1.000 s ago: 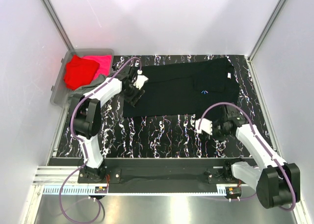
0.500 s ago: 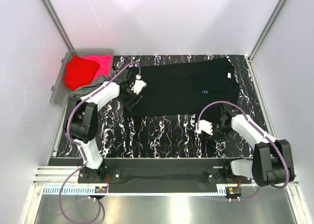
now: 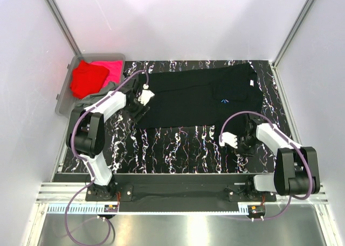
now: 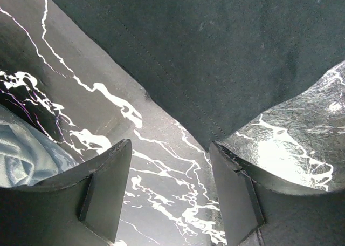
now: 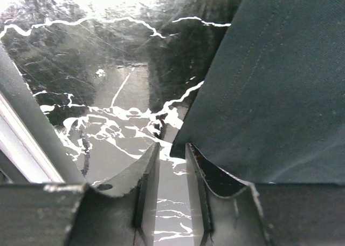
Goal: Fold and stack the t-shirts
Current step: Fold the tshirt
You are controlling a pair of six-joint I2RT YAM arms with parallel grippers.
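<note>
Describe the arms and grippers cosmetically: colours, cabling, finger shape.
The left arm and right arm have white link shells with black joints and bases. A purple cable loops outside each arm. The left gripper and right gripper carry plain dark grey matte fingers with flat inner faces and scuffed edges. No markings or sleeves are visible.

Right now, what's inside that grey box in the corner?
The grey bin holds a red t-shirt with a pink t-shirt beside it. A grey-green cloth spills over its near edge. Anything underneath them is covered, so I can't tell.
</note>
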